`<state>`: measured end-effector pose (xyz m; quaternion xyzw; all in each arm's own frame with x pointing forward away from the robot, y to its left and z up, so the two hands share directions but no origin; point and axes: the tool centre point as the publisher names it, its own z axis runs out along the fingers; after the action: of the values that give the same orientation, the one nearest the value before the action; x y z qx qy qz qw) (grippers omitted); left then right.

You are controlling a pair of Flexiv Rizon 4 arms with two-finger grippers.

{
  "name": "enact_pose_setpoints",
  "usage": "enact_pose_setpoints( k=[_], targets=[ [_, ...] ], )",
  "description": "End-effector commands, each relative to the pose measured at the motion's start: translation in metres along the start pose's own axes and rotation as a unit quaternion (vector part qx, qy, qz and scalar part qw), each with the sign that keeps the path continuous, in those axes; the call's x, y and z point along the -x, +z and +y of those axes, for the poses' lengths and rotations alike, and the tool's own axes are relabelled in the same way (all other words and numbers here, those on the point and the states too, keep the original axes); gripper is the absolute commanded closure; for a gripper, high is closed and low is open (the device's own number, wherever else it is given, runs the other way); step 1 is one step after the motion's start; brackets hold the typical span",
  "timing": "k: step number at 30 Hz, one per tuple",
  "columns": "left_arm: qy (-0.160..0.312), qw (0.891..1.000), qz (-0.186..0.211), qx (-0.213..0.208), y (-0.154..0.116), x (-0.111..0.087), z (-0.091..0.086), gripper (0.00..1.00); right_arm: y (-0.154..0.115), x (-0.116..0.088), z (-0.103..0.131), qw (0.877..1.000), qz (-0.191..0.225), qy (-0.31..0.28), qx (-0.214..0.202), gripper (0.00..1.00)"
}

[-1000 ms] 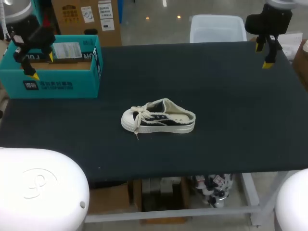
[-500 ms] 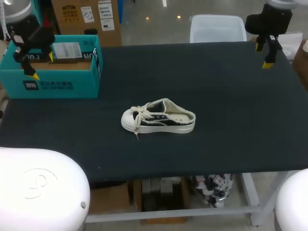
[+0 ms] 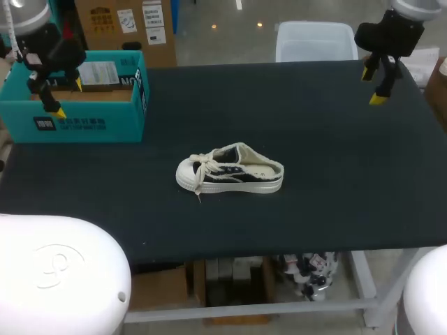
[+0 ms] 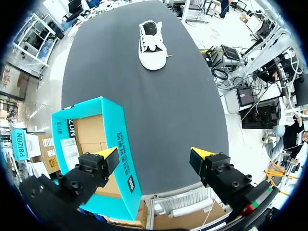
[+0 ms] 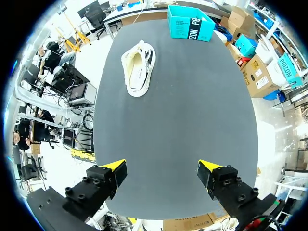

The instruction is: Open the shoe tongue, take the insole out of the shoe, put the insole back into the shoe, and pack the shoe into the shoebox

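Both arms are just beginning to move: the left gripper (image 3: 70,98), fingers wide apart and empty, is drifting inward above the open shoebox (image 3: 91,124), while the right gripper (image 3: 371,87), likewise spread and empty, is edging in over the table's (image 3: 335,174) corner. The shoe (image 3: 230,169) is sitting untouched, well ahead of both grippers. This is probably the start of the reach for the tongue, with no step done yet.
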<state>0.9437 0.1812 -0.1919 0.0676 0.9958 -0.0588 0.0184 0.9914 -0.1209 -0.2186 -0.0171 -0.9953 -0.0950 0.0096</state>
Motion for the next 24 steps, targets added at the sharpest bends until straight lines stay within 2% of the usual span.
enact_pose_setpoints(
  k=[1,2,4,8,9,12,17,19,24],
  targets=[
    [-0.028,1.000,-0.005,0.004,0.002,-0.008,-0.012,0.00,0.016,-0.010,0.002,1.000,-0.015,0.001,0.020,0.00],
    [-0.036,0.999,0.000,0.003,0.002,-0.009,-0.014,0.00,0.019,-0.012,0.005,1.000,-0.015,0.000,0.024,0.00],
    [-0.082,0.997,0.010,-0.009,0.002,-0.007,-0.017,0.00,0.023,-0.015,0.008,0.999,-0.017,0.000,0.038,0.00],
    [-0.118,0.993,0.015,-0.005,0.006,-0.008,-0.024,0.00,0.035,-0.023,0.017,0.998,-0.021,0.000,0.066,0.00],
    [-0.140,0.990,0.015,-0.007,0.007,-0.008,-0.026,0.00,0.039,-0.024,0.019,0.997,-0.023,0.003,0.070,0.00],
    [-0.165,0.986,0.025,-0.022,0.011,-0.008,-0.032,0.00,0.050,-0.029,0.024,0.996,-0.023,0.012,0.088,0.00],
    [-0.188,0.982,0.025,-0.016,0.024,-0.009,-0.049,0.00,0.071,-0.035,0.036,0.992,-0.024,0.018,0.121,0.00],
    [-0.178,0.983,0.033,-0.023,0.027,-0.009,-0.057,0.00,0.079,-0.037,0.040,0.991,-0.021,0.017,0.132,0.00],
    [-0.185,0.982,0.021,-0.010,0.030,-0.008,-0.073,0.00,0.093,-0.041,0.049,0.987,-0.015,0.017,0.157,0.00]
  ],
)
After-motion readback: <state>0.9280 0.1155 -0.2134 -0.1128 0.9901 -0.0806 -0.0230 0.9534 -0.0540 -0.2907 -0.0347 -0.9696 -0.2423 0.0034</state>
